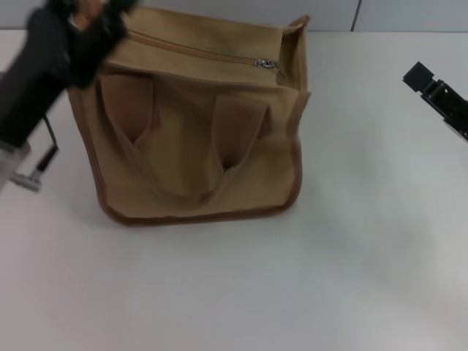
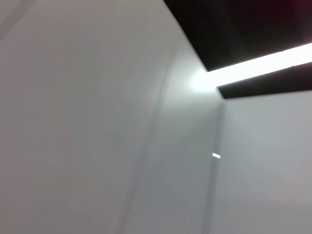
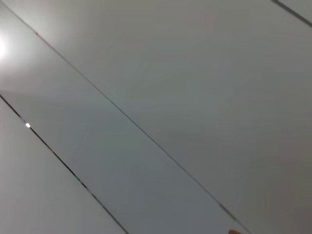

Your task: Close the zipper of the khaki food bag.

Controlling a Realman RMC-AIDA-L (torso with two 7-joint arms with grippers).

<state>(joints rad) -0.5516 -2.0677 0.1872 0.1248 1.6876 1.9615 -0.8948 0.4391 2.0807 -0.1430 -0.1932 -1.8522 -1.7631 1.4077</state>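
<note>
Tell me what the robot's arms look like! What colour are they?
The left arm is thick, rounded and black, blurry in the head view, with a light grey part lower down, a thin black cable beside it and a small silver bracket. Its gripper is black. Of the right arm, only a black, blocky, square-edged gripper shows. No markings or labels can be made out.

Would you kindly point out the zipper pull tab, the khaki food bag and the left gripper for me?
zipper pull tab (image 1: 265, 63), head view, on the shiny metal tab.
khaki food bag (image 1: 183, 157), head view, on its front panel between the handles.
left gripper (image 1: 91, 22), head view, on its dark blurred tip at the bag's top corner.
</note>
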